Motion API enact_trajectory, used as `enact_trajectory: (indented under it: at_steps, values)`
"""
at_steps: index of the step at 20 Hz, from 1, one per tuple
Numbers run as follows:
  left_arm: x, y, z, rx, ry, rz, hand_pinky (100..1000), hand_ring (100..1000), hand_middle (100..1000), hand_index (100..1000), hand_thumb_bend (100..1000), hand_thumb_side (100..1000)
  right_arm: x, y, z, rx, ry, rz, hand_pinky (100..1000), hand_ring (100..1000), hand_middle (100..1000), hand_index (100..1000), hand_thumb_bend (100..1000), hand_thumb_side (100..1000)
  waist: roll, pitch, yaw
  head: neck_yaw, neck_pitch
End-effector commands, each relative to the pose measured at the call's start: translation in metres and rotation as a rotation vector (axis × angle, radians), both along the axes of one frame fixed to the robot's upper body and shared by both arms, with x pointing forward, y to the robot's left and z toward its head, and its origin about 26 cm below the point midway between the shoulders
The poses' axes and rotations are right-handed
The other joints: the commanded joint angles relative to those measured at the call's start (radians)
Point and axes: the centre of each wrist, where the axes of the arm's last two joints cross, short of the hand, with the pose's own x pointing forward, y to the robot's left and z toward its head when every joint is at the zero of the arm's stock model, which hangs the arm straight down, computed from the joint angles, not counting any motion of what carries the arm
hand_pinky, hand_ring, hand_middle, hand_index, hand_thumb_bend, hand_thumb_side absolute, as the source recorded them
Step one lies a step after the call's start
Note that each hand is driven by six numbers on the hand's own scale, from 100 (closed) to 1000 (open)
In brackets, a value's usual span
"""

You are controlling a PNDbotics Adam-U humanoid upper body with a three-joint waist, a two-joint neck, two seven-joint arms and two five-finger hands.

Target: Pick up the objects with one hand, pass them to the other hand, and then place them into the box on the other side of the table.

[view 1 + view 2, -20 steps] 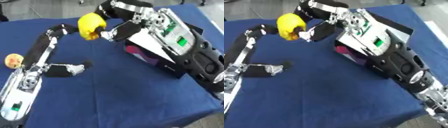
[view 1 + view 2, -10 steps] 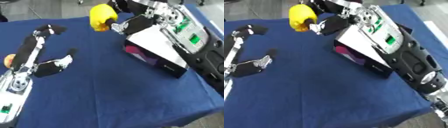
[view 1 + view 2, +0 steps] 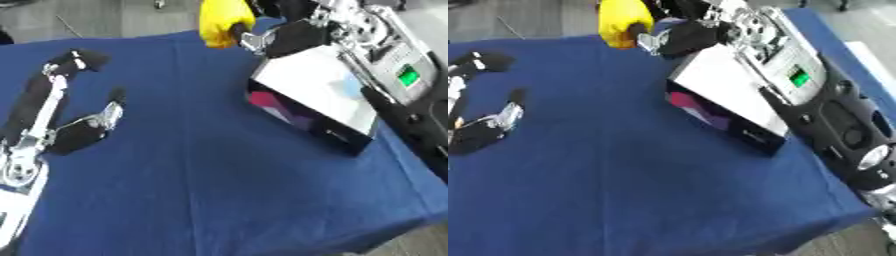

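Note:
A yellow object [image 3: 223, 20] is held above the table's far edge, and my right hand [image 3: 284, 37] is shut on it from the right. Just below and to the right of it stands the box [image 3: 324, 95], pale on top with a dark side showing pink and purple. My right forearm lies over the box's far side and hides that part. My left hand [image 3: 83, 132] is held at the left above the blue cloth, fingers relaxed and thumb raised, holding nothing. It is far from the yellow object.
The blue table cloth [image 3: 201, 175] covers the whole table; its front edge drops off at the lower right. My left hand's wrist end shows at the far left. Grey floor shows beyond the far edge.
My right hand has carried the yellow object further right and away, up to the box. The left hand has drawn back to the left. The camera has stayed practically still.

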Motion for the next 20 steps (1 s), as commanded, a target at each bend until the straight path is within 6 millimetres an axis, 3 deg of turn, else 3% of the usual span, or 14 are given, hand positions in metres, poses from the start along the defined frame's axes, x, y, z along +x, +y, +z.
enact_trajectory:
  at_steps: [1,7,20]
  values:
    - [-0.001,0.015,0.012,0.003,-0.033,0.041,824,734,732,809,215,635,-0.003,-0.014,0.012,0.009,-0.044,-0.053,849,664,581,588,100,100,0.008,-0.038,-0.003,-0.005,0.006]
    - [-0.002,0.037,0.012,0.002,-0.023,0.111,825,735,732,808,210,634,-0.001,-0.036,0.008,0.035,-0.049,-0.152,849,665,582,590,100,100,0.009,-0.039,-0.008,-0.029,0.006]
    - [-0.005,0.059,0.015,0.004,-0.032,0.187,824,737,733,805,216,616,0.002,-0.078,-0.013,0.051,-0.027,-0.353,849,667,589,594,100,100,0.013,-0.037,-0.02,-0.077,0.006]
